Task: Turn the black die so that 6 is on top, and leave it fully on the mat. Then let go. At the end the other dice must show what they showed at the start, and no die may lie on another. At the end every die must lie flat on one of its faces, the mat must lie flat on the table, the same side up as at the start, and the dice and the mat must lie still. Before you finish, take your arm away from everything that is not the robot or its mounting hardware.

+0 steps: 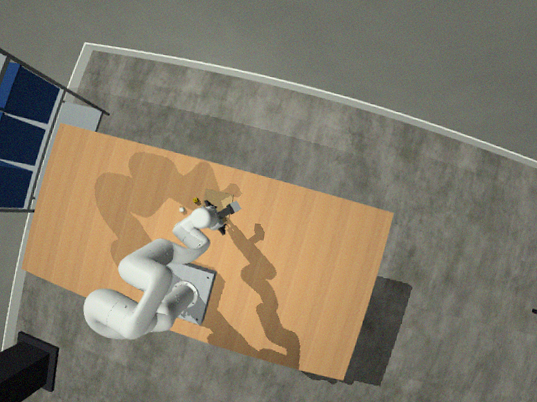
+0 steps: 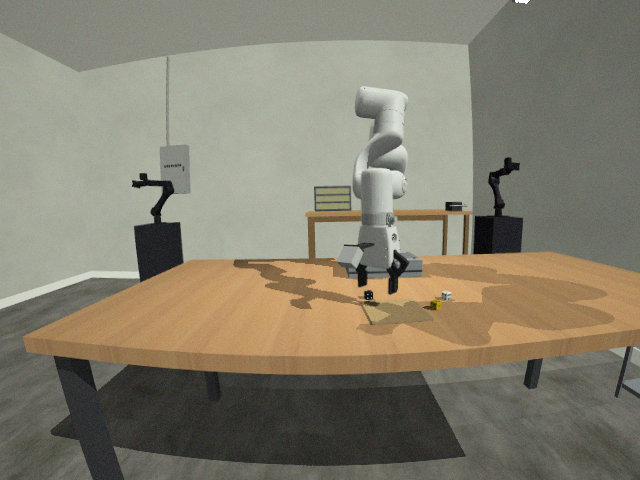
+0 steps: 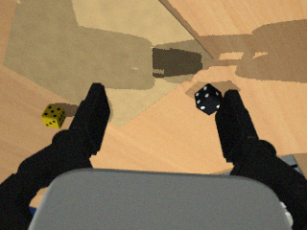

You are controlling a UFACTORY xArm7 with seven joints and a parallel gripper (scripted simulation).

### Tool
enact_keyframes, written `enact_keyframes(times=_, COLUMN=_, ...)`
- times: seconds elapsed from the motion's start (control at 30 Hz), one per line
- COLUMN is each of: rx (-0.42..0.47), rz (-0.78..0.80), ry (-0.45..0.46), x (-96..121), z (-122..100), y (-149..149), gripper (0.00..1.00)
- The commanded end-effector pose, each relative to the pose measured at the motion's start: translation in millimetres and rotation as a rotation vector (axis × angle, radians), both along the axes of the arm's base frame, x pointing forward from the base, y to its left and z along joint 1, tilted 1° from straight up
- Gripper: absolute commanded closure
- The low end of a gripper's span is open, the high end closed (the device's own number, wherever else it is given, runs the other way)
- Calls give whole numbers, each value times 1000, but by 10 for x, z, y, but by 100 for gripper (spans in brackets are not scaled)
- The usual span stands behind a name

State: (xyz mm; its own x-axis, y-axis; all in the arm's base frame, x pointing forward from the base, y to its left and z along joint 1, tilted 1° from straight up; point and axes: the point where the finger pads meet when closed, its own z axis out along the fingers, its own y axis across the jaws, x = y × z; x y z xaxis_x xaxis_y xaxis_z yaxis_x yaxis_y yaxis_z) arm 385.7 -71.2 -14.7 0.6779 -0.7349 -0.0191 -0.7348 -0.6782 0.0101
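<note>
The black die (image 2: 368, 295) (image 3: 208, 99) with white pips is on the wooden table just off a corner of the mat (image 1: 215, 195) (image 2: 408, 310) (image 3: 115, 24); which number is on top I cannot tell surely. The tan mat lies flat. My gripper (image 2: 377, 288) (image 3: 163, 100) is wide open and empty, above the table. In the wrist view the black die appears right beside the inner side of the right finger; whether they touch is unclear. The yellow die (image 1: 196, 200) (image 2: 435, 304) (image 3: 53, 116) lies beyond the left finger, off the mat.
The white die (image 1: 181, 209) (image 2: 446, 295) stands on the table near the yellow one. The robot's grey base plate (image 1: 204, 282) (image 2: 413, 266) is behind the gripper. Arm shadows cross the table and the mat.
</note>
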Motion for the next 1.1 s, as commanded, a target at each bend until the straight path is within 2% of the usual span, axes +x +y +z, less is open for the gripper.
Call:
enact_keyframes(times=0.0, rx=-5, rz=-2, ry=0, x=284, z=-5, y=365, gripper=0)
enact_keyframes(times=0.07, rx=-5, rz=-2, ry=0, x=284, z=-5, y=365, gripper=0)
enact_keyframes(times=0.27, rx=-5, rz=-2, ry=0, x=570, z=-10, y=788, gripper=0)
enact_keyframes(times=0.43, rx=-5, rz=-2, ry=0, x=695, z=-12, y=972, gripper=0)
enact_keyframes(times=1.07, rx=-5, rz=-2, ry=0, x=726, z=-12, y=1018, gripper=0)
